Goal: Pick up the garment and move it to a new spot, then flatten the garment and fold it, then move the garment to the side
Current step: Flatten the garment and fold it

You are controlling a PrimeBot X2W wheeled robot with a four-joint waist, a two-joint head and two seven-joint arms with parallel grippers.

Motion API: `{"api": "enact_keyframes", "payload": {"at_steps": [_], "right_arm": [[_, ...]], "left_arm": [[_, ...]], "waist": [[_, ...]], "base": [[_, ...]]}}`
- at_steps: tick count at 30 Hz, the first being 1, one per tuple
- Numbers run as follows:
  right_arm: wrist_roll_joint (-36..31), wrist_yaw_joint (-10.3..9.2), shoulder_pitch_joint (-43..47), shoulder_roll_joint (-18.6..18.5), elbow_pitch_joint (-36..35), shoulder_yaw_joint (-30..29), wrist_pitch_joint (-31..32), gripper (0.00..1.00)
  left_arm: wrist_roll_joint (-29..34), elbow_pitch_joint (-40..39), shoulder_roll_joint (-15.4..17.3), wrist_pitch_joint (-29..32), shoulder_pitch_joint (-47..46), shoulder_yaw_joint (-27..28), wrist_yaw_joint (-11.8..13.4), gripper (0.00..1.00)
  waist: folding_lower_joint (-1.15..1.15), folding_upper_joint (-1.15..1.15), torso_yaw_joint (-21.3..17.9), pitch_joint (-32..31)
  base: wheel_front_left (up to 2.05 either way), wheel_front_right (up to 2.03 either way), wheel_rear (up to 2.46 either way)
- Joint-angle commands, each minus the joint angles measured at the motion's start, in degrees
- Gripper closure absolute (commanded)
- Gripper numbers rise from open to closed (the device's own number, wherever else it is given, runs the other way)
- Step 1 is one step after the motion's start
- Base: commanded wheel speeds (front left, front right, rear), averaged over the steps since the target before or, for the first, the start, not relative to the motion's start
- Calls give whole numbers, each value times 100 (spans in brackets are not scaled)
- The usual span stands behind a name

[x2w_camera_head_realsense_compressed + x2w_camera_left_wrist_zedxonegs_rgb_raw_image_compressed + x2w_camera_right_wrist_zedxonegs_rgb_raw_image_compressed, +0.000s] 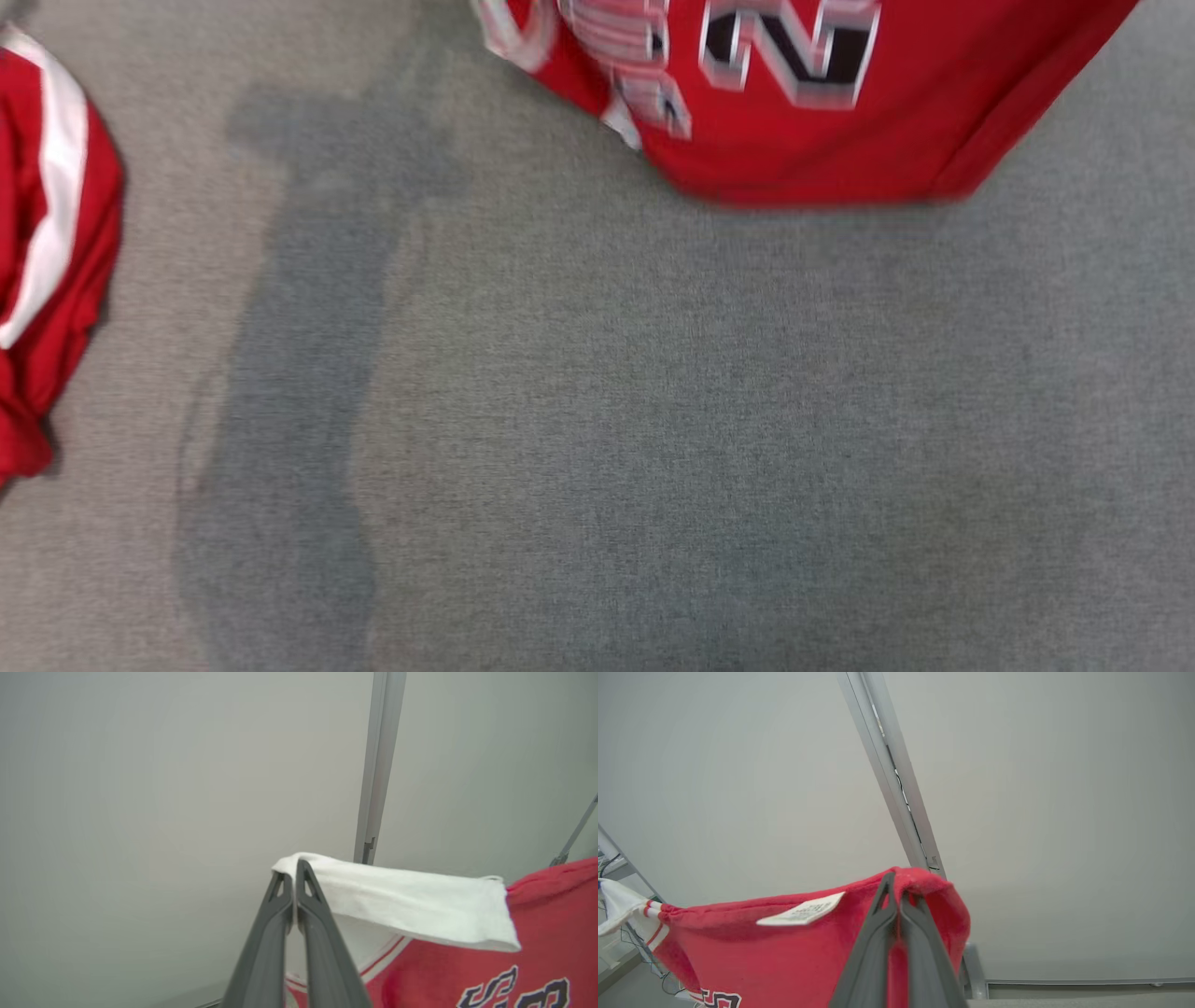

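At the far left of my head view, a bunched red cloth with a white stripe (47,233) is lying on the grey cloth-covered table (747,448). That picture is blurred, but I can tell that it is not part of the garment but a separate piece. Just to its right a long dark shadow (299,373) is falling down the table. Further right, at the top edge, the red garment (822,149) is hanging down into view and showing black and white lettering (794,47).

I am holding the garment up between my two arms. My left claw (293,870) is clenching, with both dark fingers pressed together on the end of the garment's white band (411,905). The band is stretching away to the right and joining the red body (551,933), where dark lettering is showing near the bottom edge. Behind it a grey post (378,765) is rising against a pale wall (140,812).

My right claw (896,889) is also clenching, and it is pinching a fold of the garment's red upper edge (924,882). A white label (801,911) is sitting just left of my fingers. From there the red cloth (784,952) is sagging away to the left, ending in a white tip with red stripes. A grey post (896,788) is slanting up behind it.
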Motion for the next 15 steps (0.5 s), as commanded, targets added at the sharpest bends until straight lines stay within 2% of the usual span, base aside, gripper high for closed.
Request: {"api": "enact_keyframes", "payload": {"at_steps": [1, 8, 12, 15], "right_arm": [[58, 12, -316, -34, 149, 45, -195, 100], [206, 12, -1906, -172, 960, 474, -1444, 100], [320, 12, -2415, -265, 1373, 1090, -1784, 100], [474, 11, -2404, -347, 1558, 1466, -1817, 100]], "left_arm": [[74, 223, 7, -131, -336, -23, -34, 100], [294, 1583, -97, -1043, -1822, -36, -37, 100], [288, 2260, -90, -1620, -2295, -94, -32, 100], [87, 2471, -188, -1657, -2269, -302, -35, 100]], "waist": [[0, 0, -143, 340], [0, 0, -192, 568], [0, 0, -222, 589], [0, 0, -196, 587]], "base": [[0, 0, 0], [0, 0, 0], [0, 0, 0], [0, 0, 0]]}}
